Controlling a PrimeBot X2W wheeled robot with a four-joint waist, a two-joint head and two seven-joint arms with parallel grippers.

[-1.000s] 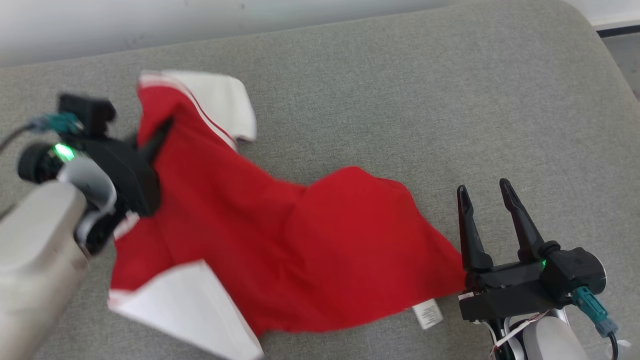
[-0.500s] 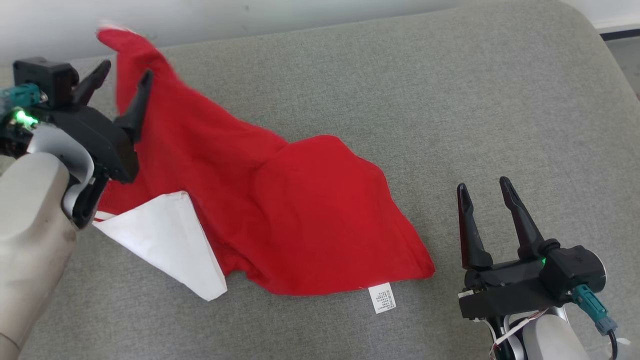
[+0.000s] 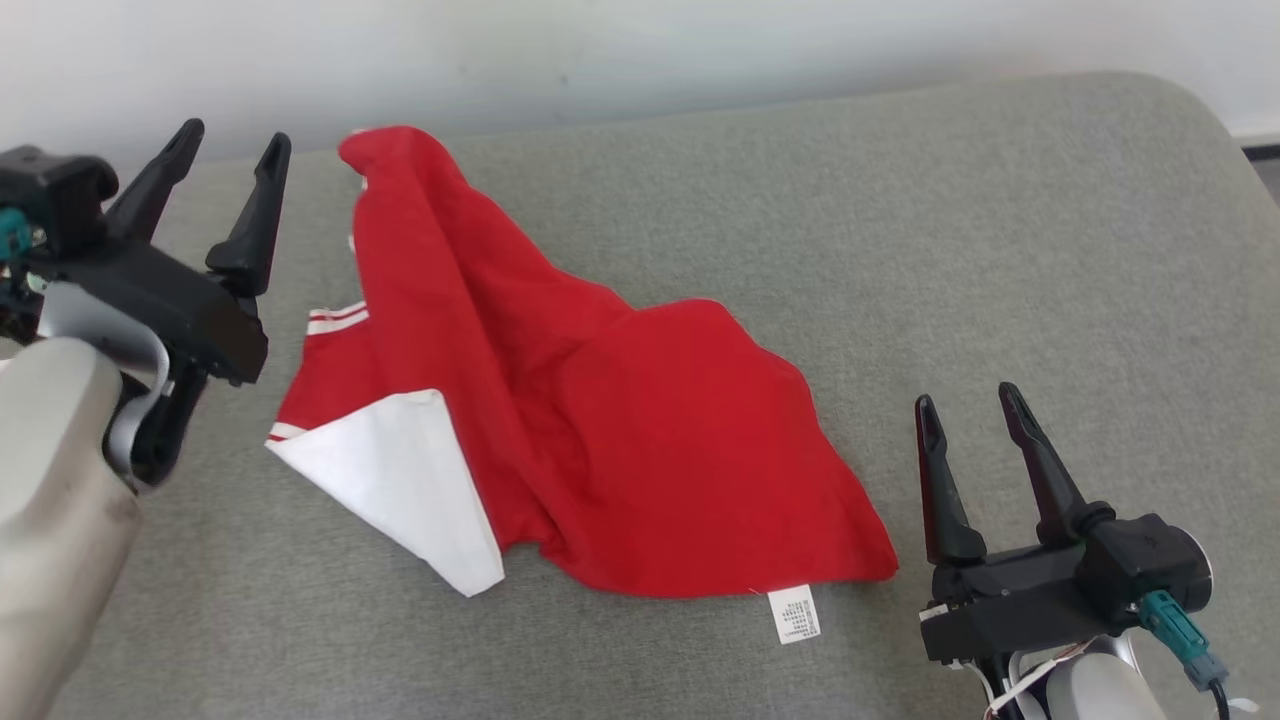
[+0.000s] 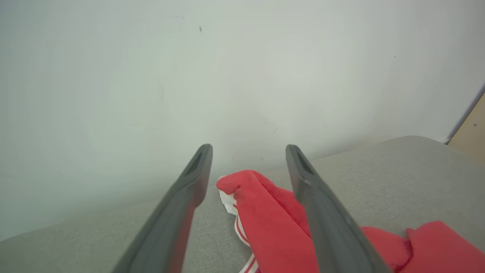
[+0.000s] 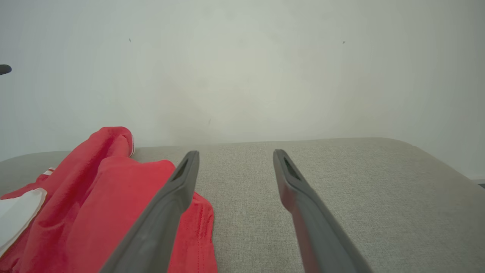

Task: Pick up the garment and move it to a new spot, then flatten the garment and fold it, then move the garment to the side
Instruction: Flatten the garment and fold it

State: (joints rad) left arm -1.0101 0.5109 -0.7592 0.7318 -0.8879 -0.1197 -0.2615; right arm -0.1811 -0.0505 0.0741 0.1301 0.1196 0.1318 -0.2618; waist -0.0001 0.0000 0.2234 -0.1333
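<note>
A red garment [image 3: 590, 430] with white sleeves and striped trim lies crumpled on the grey cushion [image 3: 900, 250], one white sleeve [image 3: 410, 485] turned out at its front left and a small label [image 3: 795, 613] at its hem. My left gripper [image 3: 235, 140] hangs open at the far left, apart from the cloth, nothing between its fingers. In the left wrist view the garment [image 4: 265, 220] bunches just beyond the open left gripper [image 4: 248, 149]. My right gripper [image 3: 965, 395] stands open at the lower right, beside the hem. The right wrist view has the garment [image 5: 94, 197] left of the open right gripper [image 5: 235, 153].
A pale wall [image 3: 600, 50] runs along the cushion's far edge. The cushion's rounded corner [image 3: 1190, 110] is at the far right, with a dark strip of floor edge [image 3: 1260, 152] beyond it. Bare grey cushion stretches right of the garment.
My left gripper has opened and let the garment go; the cloth has dropped onto the cushion in a heap. The head camera has tilted a little. The right gripper stayed open.
</note>
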